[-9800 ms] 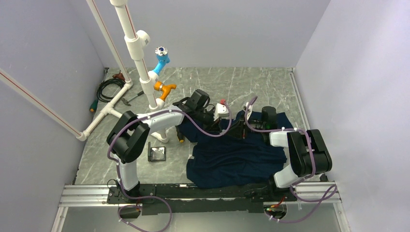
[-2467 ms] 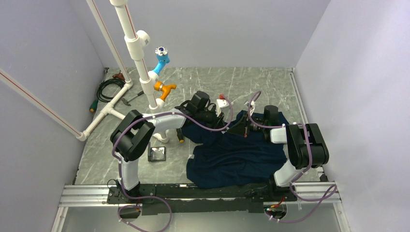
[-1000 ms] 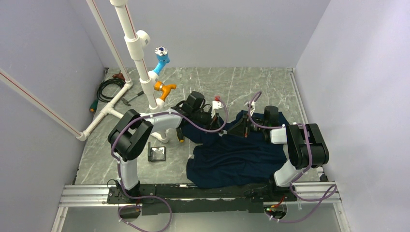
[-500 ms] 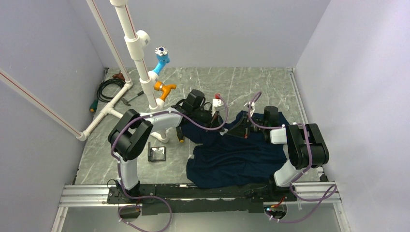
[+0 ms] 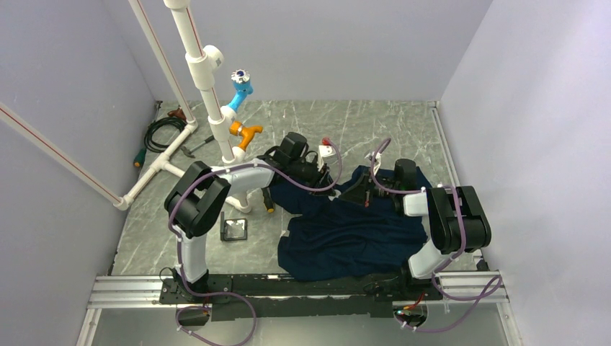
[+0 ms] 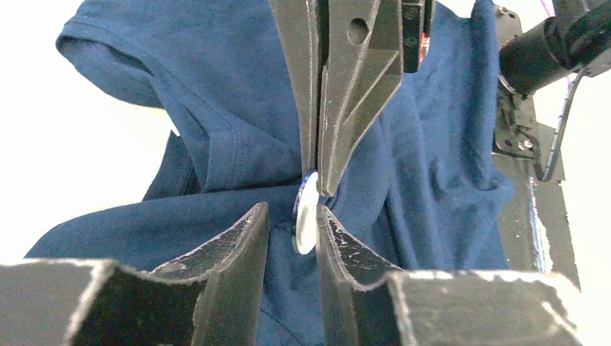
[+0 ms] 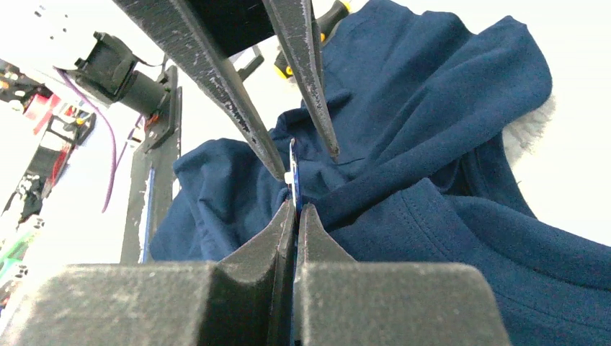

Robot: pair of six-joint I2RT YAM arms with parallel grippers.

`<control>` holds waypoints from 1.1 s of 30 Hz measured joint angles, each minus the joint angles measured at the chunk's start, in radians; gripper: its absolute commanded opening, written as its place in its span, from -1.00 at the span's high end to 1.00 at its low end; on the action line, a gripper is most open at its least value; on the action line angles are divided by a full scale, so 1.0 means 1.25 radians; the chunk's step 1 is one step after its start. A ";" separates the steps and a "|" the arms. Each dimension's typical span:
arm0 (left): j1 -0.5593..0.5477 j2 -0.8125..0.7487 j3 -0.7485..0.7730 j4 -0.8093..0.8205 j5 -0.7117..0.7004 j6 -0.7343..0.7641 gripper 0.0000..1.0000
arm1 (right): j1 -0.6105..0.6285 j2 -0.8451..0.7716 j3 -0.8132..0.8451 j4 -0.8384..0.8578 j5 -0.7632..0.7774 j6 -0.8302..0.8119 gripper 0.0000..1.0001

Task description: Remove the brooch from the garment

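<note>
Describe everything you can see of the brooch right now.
The brooch is a small, thin round disc, blue-grey with a pale shiny face, and it looks metallic. It stands on edge, almost edge-on to both wrist cameras, in front of the bunched navy garment. The right pincer is shut on its rim. The left pincer is open, with a finger on either side of the disc. Whether a pin joins it to the cloth cannot be seen.

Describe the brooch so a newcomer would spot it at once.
Start at the navy T-shirt, the largest thing in view, and go to its far edge, where the left gripper and right gripper meet. The brooch is the small blue-grey disc, edge-on, pinched by the right one: the only hard thing amid cloth.
</note>
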 measured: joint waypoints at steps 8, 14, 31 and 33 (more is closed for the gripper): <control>0.000 -0.003 -0.034 0.019 -0.047 -0.013 0.18 | -0.001 0.011 0.025 -0.047 0.045 0.012 1.00; -0.002 -0.003 -0.034 0.026 -0.073 -0.051 0.12 | -0.002 0.011 0.025 -0.059 0.060 0.013 1.00; -0.018 0.001 -0.006 0.019 -0.117 -0.110 0.18 | -0.002 0.010 0.017 -0.047 0.056 0.013 1.00; -0.018 0.002 -0.003 0.018 -0.122 -0.112 0.18 | -0.002 0.010 0.016 -0.046 0.056 0.013 1.00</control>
